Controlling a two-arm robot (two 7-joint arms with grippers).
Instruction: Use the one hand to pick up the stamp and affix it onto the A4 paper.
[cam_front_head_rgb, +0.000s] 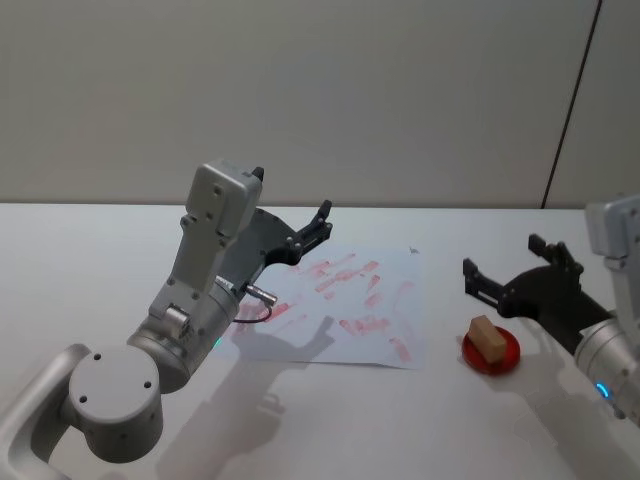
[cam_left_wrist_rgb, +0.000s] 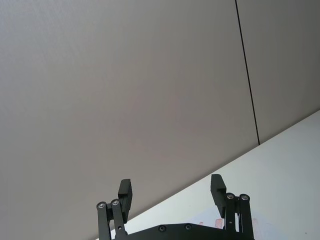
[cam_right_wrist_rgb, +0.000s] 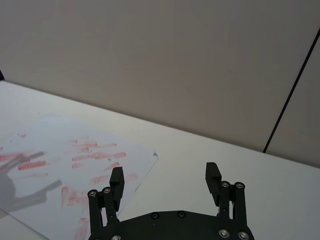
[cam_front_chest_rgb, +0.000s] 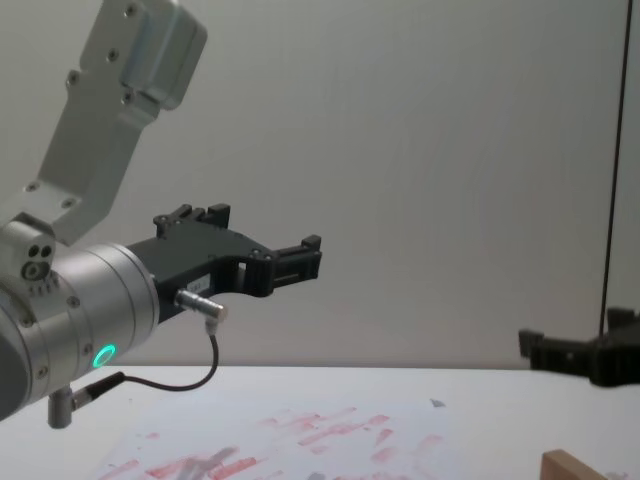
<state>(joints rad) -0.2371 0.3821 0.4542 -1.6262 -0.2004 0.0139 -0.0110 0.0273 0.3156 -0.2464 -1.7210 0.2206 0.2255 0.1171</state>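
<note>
The stamp (cam_front_head_rgb: 487, 337), a small light-brown wooden block, stands on a round red ink pad (cam_front_head_rgb: 511, 356) to the right of the A4 paper (cam_front_head_rgb: 385, 300). The white sheet carries many red-pink marks. My right gripper (cam_front_head_rgb: 502, 257) hovers open just behind and above the stamp, empty; in its wrist view the right gripper (cam_right_wrist_rgb: 165, 176) has its fingers spread over the table beside the paper (cam_right_wrist_rgb: 75, 145). My left gripper (cam_front_head_rgb: 318, 224) is raised above the paper's far left part, open and holding nothing. The chest view catches the stamp (cam_front_chest_rgb: 575, 468) at its bottom right edge.
The white table (cam_front_head_rgb: 90, 260) runs back to a plain grey wall. My bulky left arm (cam_front_head_rgb: 190, 310) stands over the paper's left side and casts a shadow on it. A thin black cable (cam_front_chest_rgb: 190, 385) loops under the left wrist.
</note>
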